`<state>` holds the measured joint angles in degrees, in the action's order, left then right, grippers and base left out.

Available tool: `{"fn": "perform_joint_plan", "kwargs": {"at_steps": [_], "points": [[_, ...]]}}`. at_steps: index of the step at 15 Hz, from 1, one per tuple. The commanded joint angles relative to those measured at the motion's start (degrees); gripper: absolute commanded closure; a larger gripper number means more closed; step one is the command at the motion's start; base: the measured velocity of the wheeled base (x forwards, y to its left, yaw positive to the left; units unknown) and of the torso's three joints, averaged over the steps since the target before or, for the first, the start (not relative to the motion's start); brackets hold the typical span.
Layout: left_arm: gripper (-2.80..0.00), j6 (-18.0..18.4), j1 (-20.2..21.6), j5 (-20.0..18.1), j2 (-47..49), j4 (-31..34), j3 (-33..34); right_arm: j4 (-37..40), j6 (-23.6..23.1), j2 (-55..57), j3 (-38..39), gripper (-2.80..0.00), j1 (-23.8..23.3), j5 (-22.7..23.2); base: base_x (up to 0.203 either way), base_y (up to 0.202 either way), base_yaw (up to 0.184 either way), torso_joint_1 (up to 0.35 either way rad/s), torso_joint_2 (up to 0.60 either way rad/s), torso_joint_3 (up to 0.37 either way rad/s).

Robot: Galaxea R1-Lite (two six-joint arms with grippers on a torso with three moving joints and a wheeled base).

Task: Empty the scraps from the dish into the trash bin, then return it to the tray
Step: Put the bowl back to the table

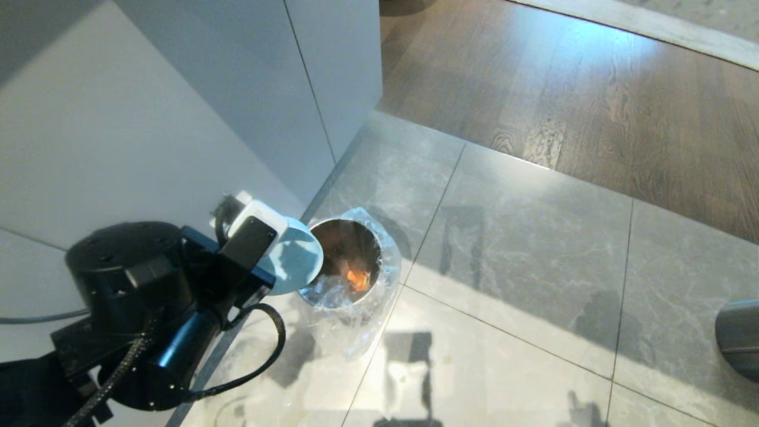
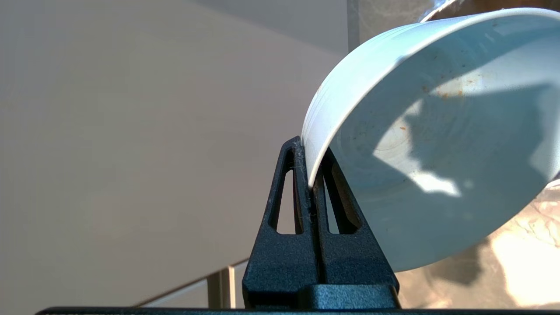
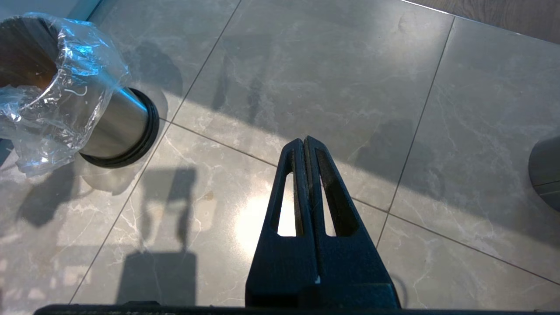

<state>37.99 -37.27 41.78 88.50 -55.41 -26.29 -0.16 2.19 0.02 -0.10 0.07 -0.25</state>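
Left claw (image 2: 311, 183) pinched tight on the dish (image 2: 437, 144) rim, dish tipped on edge over the trash bin (image 1: 350, 267) mouth so contents slide out; scraps (image 1: 357, 277) already in the liner, only smears left in the dish. Right claw (image 3: 305, 144) closed on nothing, idle above the floor (image 3: 328, 78); tray not in view.

I see hard sunlight falling in bright patches on the grey floor tiles (image 1: 522, 249), with sharp-edged dark shadows between them. The trash bin (image 1: 350, 267) liner glints, and orange scraps (image 1: 357, 279) glow inside it. In the left wrist view the dish (image 2: 437, 144) is half lit, half in shadow. The white cabinet (image 1: 148, 118) is partly lit, partly in shadow. The wooden floor (image 1: 593, 89) carries a pale bluish sheen.
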Motion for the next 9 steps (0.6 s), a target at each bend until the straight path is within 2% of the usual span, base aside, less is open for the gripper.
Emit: {"fn": "perform_joint_plan", "kwargs": {"at_steps": [1, 3, 6, 7, 9], "points": [[0.0, -0.31, 0.25, -0.07, -2.91, -0.19, 1.72, -0.02, 0.0, -0.02, 0.01, 0.0, 0.01, -0.01, 0.0, 0.0, 0.0, 0.0, 0.0, 0.0], [0.0, -1.26, 0.75, -0.47, -4.81, -0.17, 2.7, -0.02, 0.0, -0.02, 0.01, 0.0, 0.01, -0.01, 0.0, 0.0, 0.0, 0.0, 0.0, 0.0], [0.0, -5.4, 2.95, -1.79, -8.37, 1.62, 3.68, -0.02, 0.0, -0.02, 0.1, 0.0, 0.01, -0.01, 0.0, 0.0, 0.0, 0.0, 0.0, 0.0], [0.0, -6.82, 4.16, -3.36, -9.84, 3.06, 3.75, -0.02, 0.0, -0.02, 0.1, 0.0, 0.01, -0.01, 0.0, 0.0, 0.0, 0.0, 0.0, 0.0], [0.0, -9.95, 7.61, -11.49, -11.87, 6.55, 3.68, -0.02, 0.0, -0.02, 0.01, 0.0, 0.01, -0.01, 0.0, 0.0, 0.0, 0.0, 0.0, 0.0]]}}
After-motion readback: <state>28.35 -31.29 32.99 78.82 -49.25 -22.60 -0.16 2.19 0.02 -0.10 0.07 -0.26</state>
